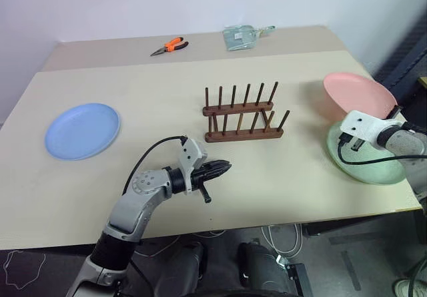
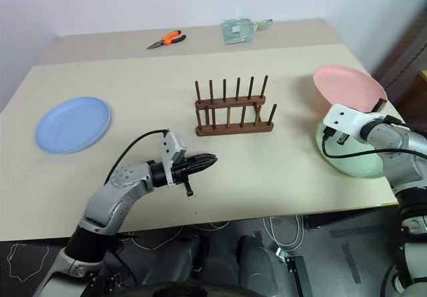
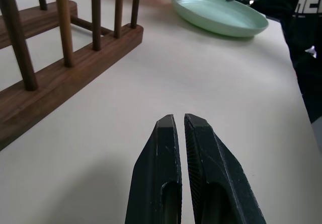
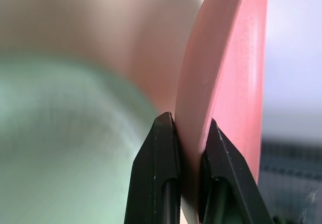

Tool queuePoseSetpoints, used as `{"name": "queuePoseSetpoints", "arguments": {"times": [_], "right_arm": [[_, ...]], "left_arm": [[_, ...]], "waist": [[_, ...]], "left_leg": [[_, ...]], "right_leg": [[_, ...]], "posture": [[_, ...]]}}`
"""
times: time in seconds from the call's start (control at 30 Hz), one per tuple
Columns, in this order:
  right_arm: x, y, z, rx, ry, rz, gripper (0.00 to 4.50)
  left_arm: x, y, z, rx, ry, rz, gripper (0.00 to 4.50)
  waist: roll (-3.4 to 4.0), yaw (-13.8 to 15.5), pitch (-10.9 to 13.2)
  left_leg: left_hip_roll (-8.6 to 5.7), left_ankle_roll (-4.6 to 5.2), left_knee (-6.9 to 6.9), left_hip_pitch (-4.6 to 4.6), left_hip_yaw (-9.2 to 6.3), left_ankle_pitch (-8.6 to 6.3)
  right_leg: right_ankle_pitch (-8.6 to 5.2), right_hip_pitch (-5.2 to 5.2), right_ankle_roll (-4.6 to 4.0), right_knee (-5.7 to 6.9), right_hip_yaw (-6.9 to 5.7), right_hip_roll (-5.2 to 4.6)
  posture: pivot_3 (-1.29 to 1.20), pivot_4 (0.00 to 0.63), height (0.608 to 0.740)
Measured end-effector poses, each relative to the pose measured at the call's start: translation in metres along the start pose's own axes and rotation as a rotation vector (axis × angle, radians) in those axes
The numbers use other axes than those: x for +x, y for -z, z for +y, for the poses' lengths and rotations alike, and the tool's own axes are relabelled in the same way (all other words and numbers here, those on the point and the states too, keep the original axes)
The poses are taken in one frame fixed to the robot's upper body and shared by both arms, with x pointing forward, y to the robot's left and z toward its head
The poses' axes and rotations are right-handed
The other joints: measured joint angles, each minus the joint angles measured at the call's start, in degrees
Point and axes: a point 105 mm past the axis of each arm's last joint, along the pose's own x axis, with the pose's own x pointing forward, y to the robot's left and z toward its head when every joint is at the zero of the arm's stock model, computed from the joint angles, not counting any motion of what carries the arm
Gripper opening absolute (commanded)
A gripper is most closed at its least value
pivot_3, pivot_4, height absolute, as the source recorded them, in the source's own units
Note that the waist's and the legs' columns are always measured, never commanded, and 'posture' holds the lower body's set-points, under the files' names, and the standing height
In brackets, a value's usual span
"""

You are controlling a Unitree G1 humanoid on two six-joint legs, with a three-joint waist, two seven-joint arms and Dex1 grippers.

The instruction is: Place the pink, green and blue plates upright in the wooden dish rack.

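Pinching round matte pink plate [image 4: 221, 83]

Hardly any writing can be read here. The one bit of lettering stands on a dark garment [image 3: 307, 43] just beyond the green plate [image 3: 219, 15], seen past the table edge: large white capitals, cut off by the frame, of which "HE" can be made out and nothing more. The small clear packet [image 1: 241, 37] lying at the far edge of the table, well behind the wooden dish rack [image 1: 241, 113], may carry some print, but it is too small to read. The plates, the rack and the orange-handled pliers [image 1: 169, 45] carry no marks that can be made out.
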Motion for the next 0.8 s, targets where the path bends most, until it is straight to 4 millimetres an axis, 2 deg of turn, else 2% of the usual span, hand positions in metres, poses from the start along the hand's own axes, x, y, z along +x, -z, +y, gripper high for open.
{"name": "queuePoseSetpoints", "arguments": {"times": [0.07,0.1,0.17,0.23,0.33,0.47,0.8], "right_arm": [[-0.009,-0.046,-0.016,0.195,0.070,-0.195,0.06],[-0.018,-0.077,-0.024,0.396,0.100,-0.347,0.06],[-0.035,-0.127,-0.028,0.676,0.048,-0.591,0.06],[-0.052,-0.157,-0.025,0.869,-0.050,-0.737,0.06],[-0.056,-0.163,-0.023,1.079,-0.101,-0.765,0.06],[-0.053,-0.163,-0.016,1.224,-0.137,-0.731,0.06],[-0.055,-0.168,-0.011,1.285,-0.170,-0.720,0.06]], "left_arm": [[-0.002,-0.003,0.004,0.003,-0.024,-0.014,0.24],[-0.002,-0.007,0.007,0.008,-0.037,-0.031,0.24],[-0.001,-0.014,0.010,0.025,-0.052,-0.061,0.24],[-0.002,-0.019,0.012,0.043,-0.061,-0.081,0.24],[-0.005,-0.017,0.016,0.045,-0.076,-0.074,0.24],[-0.006,-0.017,0.017,0.049,-0.080,-0.077,0.24],[-0.008,-0.013,0.017,0.043,-0.088,-0.066,0.24]], "waist": [[-0.05,-0.5,0.0],[-0.08,-0.8,0.1],[-0.11,-1.2,0.1],[-0.16,-1.1,0.1],[-0.16,-1.0,0.1],[-0.15,-1.3,0.1],[-0.13,-1.4,0.1]], "left_leg": [[0.06,0.01,-0.01,0.01,0.01,-0.01],[0.09,0.01,-0.02,0.03,-0.03,-0.01],[0.10,0.01,0.01,0.02,-0.07,-0.01],[0.04,0.04,0.04,0.01,-0.11,-0.03],[-0.05,0.13,0.09,-0.04,-0.10,-0.08],[-0.03,0.14,0.03,-0.04,-0.09,-0.08],[-0.01,0.14,0.02,-0.04,-0.07,-0.08]], "right_leg": [[0.01,-0.02,0.00,0.05,0.06,0.06],[0.00,-0.02,0.00,0.08,0.06,0.08],[0.00,-0.01,0.00,0.13,0.03,0.09],[0.00,0.03,0.01,0.09,0.00,0.04],[0.01,0.04,0.01,0.02,0.01,-0.04],[0.01,-0.02,0.01,0.02,0.01,-0.04],[0.01,-0.06,0.01,0.06,0.01,-0.03]], "posture": [[0.00,0.150,0.740],[0.00,0.150,0.740],[0.00,0.150,0.740],[0.00,0.150,0.740],[0.00,0.150,0.740],[0.00,0.150,0.740],[0.00,0.150,0.740]]}}
